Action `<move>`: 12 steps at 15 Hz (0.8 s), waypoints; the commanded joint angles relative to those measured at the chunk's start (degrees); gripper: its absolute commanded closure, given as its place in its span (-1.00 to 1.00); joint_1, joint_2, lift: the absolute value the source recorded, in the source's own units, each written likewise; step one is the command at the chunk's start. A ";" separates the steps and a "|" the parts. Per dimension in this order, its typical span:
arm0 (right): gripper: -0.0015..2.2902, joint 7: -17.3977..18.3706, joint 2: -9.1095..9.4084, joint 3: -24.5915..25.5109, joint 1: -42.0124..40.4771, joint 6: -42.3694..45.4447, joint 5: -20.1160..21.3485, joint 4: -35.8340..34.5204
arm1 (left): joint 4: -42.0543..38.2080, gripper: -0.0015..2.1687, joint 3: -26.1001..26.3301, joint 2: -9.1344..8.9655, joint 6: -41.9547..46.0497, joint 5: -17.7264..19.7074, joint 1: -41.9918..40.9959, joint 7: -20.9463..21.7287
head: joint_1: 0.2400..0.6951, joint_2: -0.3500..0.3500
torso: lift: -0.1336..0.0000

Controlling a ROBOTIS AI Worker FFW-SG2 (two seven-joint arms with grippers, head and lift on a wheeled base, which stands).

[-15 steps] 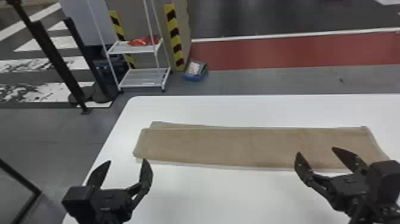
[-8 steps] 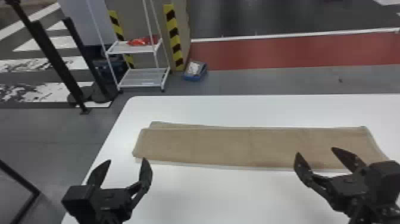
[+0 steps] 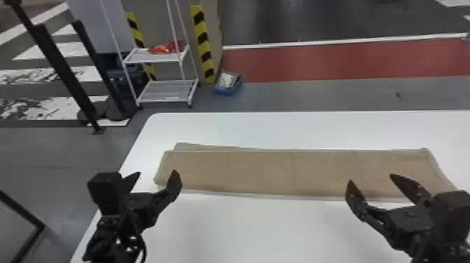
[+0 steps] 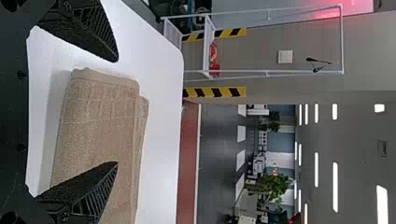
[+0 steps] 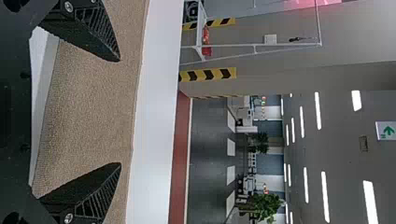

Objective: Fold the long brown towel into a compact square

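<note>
The head view has one brown towel point(image 3: 293, 171) at the centre right, one white table point(image 3: 244, 230) and, low in the frame, two grippers: one left gripper point(image 3: 156, 172), one right gripper point(image 3: 371, 178). That makes four fingers point(image 3: 174, 185) (two apiece, tidily enough). Upper left, count one white rack point(image 3: 166, 100), two black-and-yellow strips point(image 3: 203, 45), one blue box point(image 3: 227, 91) and two black posts point(image 3: 63, 70).

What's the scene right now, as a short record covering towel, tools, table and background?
item: long brown towel, lying lengthwise left to right
layers: lower one peeks out along the far edge, toward the left end
fold state: not yet a compact square
left tool: open, empty, near towel's left end
right tool: open, empty, near its right end
surface: white table
background: white shelf rack
</note>
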State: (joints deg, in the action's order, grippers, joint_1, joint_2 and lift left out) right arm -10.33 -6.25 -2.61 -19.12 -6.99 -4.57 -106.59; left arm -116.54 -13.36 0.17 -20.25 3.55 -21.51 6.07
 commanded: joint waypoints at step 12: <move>-0.93 0.04 -0.25 1.12 -0.48 -0.53 0.00 -0.54 | 27.33 -0.88 -10.64 2.20 -23.48 5.50 29.15 10.45 | 1.00 0.52 | -0.53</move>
State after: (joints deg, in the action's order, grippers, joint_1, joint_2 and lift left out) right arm -10.28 -6.50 -1.70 -19.60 -7.43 -4.57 -107.15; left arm -92.83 -23.82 1.71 -43.99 9.12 5.89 16.54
